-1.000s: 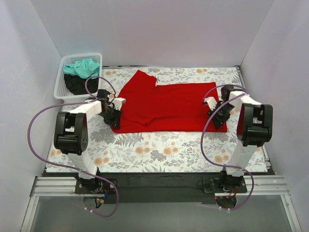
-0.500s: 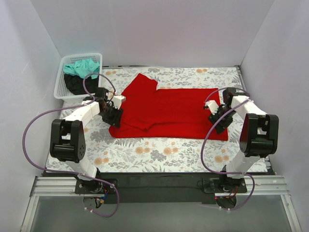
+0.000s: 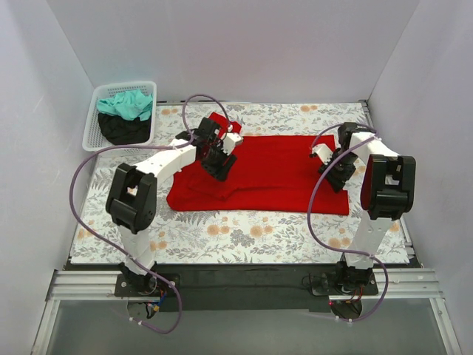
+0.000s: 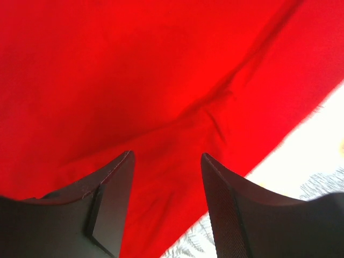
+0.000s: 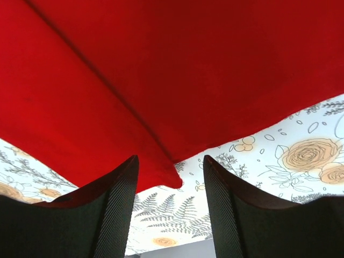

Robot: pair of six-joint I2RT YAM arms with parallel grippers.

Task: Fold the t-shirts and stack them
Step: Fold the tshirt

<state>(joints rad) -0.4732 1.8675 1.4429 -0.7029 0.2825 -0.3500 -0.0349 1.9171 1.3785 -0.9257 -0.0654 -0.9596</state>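
Find the red t-shirt (image 3: pixel 281 174) spread flat right of the white mesh basket (image 3: pixel 92 122). Lower the left gripper (image 3: pixel 220 159) and right gripper (image 3: pixel 333 166), both spread wide and empty, onto opposite edges; pinch together, lift evenly.

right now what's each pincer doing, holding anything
Left pincer: open, holding nothing, over the red shirt.
Right pincer: open, holding nothing, at the shirt's edge.
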